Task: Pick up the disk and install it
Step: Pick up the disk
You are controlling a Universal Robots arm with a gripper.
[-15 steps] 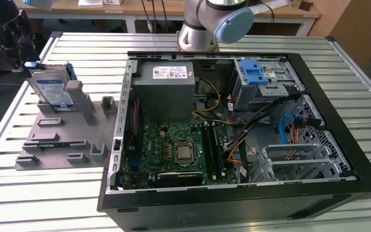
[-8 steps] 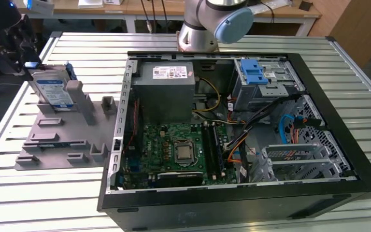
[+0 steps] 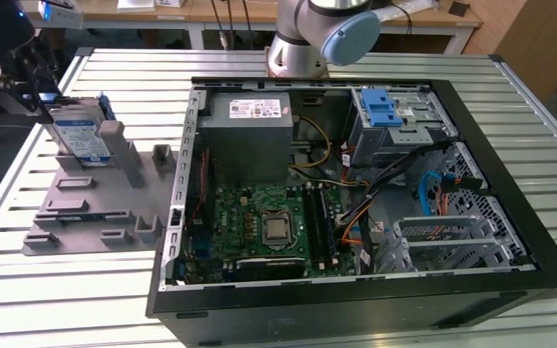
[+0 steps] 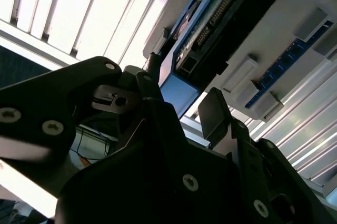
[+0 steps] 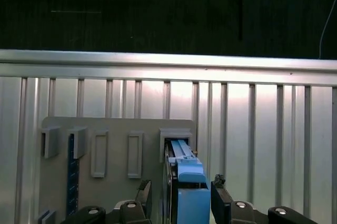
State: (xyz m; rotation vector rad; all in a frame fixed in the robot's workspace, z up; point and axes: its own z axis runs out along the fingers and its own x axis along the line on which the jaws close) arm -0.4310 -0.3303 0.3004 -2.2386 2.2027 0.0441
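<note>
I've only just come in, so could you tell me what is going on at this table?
The robot arm's gripper is at the disk, which stands on edge in the grey holder plate at the exterior view's left. Its open fingers straddle the disk's blue carrier frame without gripping it yet. The open computer case lies beside the plate, the disk not yet installed.

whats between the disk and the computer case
In the exterior view, the upright posts of the grey holder plate stand between the disk and the computer case.
</note>
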